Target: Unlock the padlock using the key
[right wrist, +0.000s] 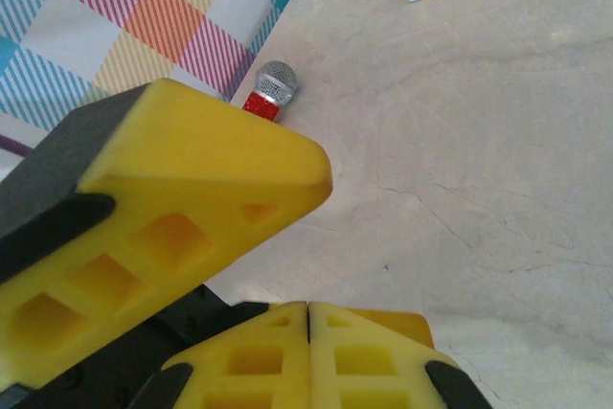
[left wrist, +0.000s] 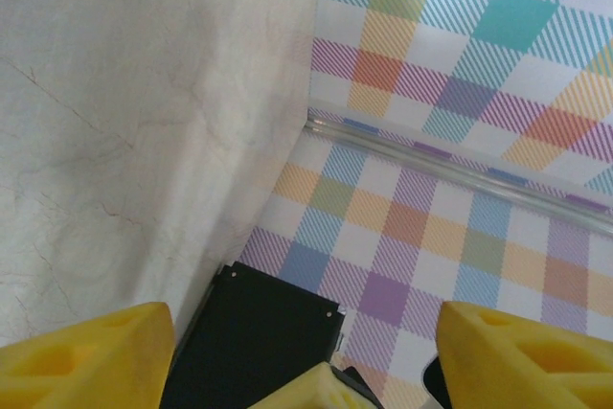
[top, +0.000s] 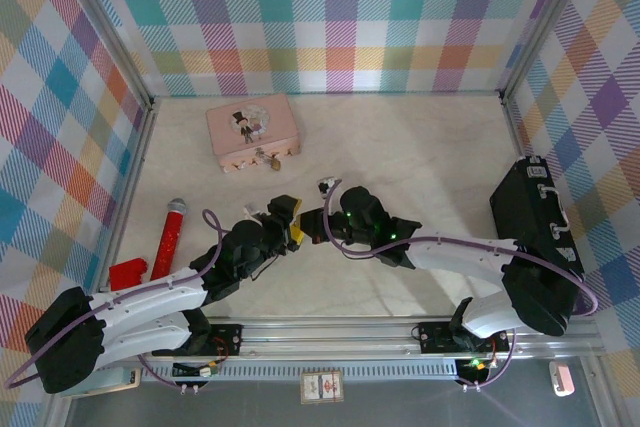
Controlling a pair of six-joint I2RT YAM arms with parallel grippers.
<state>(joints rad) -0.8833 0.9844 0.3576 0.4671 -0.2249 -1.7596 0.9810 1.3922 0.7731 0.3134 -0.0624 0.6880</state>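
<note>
Tiny padlock [top: 272, 159] at the front of the pink case [top: 250, 125] looks light, hard and slippery, so I'd pinch its brass body; my right gripper [right wrist: 308, 309] is pressed together, left gripper [top: 291, 221] spread wide.

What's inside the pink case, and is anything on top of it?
The pink case looks shut, so its inside is hidden. On top only a printed picture shows; the padlock sits at its front edge.
</note>
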